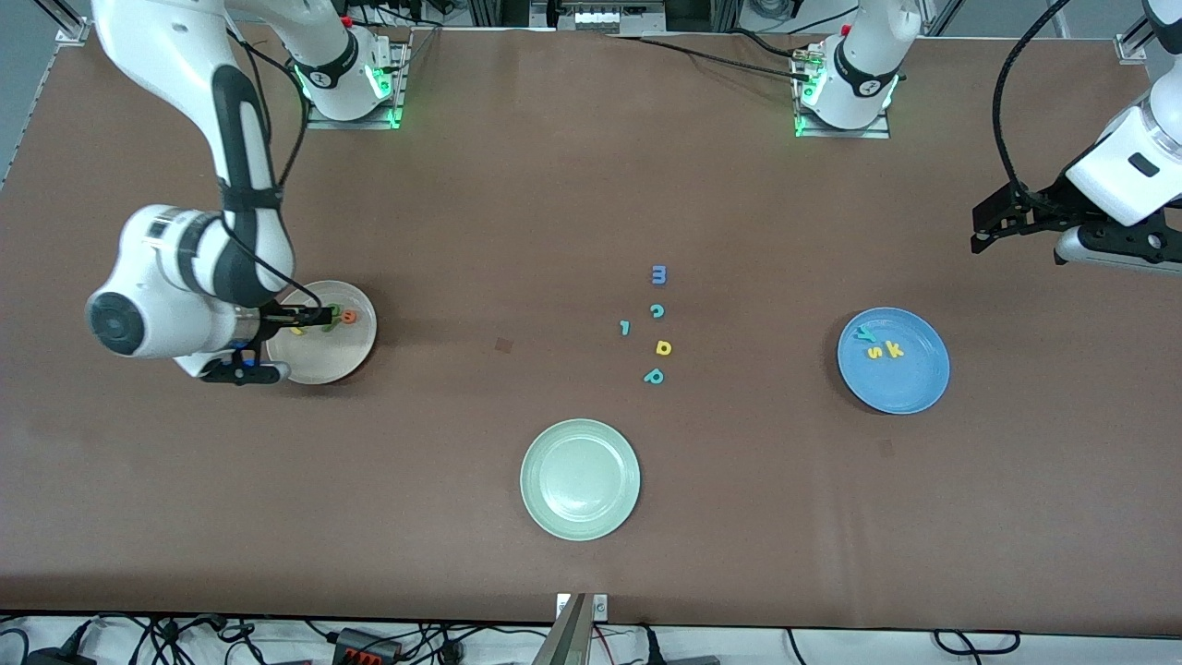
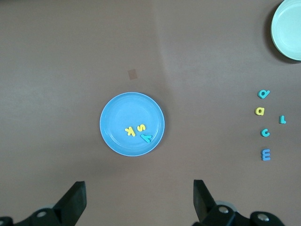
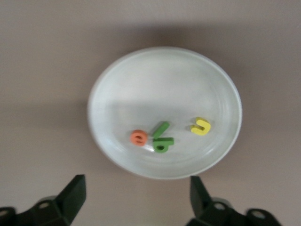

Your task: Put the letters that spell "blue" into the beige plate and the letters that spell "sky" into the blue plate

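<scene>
Your beige plate sits toward the right arm's end of the table, and it holds all four letters of "blue": the orange e, the dark green l leaning against the green b, and the yellow u a little apart from them. In the right wrist view these lie in the plate's lower half, from about seven o'clock round to four o'clock.

The right gripper hangs over that plate with its claw spread apart and nothing between the fingers.

Your blue plate sits toward the left arm's end of the table. Inside it you have the teal y, the yellow s and the yellow k, bunched close together toward the plate's ten o'clock in the front view.

The left gripper waits high over the table near the blue plate, its claw wide apart and holding nothing.

A pale green plate sits nearest the front camera, at the middle of the table, with nothing in it.

Five spare letters lie on the bare table between the two filled plates, at roughly twelve o'clock from the green plate: a blue m, a teal c, a teal hooked l, a yellow a and a teal p.
</scene>
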Action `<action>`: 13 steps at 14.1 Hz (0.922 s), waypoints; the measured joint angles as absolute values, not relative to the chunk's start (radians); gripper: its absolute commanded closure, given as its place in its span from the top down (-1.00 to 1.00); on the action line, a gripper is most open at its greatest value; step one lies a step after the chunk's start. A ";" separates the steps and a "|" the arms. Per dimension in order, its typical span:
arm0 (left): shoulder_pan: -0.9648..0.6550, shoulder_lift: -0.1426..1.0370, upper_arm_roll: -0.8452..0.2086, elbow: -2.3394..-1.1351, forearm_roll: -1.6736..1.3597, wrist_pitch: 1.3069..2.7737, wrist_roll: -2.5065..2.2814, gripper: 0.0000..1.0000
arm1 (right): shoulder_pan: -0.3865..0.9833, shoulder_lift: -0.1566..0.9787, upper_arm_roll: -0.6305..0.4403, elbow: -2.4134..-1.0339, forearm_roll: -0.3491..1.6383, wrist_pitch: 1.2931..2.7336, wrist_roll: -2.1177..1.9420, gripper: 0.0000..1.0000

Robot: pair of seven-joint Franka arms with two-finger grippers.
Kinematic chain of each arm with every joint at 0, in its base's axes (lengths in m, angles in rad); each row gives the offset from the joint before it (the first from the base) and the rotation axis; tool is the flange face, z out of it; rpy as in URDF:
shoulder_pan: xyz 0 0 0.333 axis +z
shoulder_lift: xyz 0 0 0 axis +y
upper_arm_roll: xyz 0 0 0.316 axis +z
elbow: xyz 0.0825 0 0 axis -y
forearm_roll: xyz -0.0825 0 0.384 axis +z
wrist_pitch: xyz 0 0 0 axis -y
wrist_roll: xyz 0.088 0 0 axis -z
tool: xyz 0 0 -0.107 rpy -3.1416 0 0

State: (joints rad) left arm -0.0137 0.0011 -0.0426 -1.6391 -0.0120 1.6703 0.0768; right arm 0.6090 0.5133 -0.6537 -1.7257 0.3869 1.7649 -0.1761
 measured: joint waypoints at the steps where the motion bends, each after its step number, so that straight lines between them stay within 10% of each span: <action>1: -0.014 0.001 -0.043 -1.639 -0.012 1.670 0.077 1.00 | 0.609 0.500 -0.667 -1.667 0.387 1.716 -0.176 1.00; 13: -0.014 0.003 -0.043 -1.637 -0.012 1.670 0.077 1.00 | 0.552 0.475 -0.653 -1.342 0.373 1.571 -0.025 1.00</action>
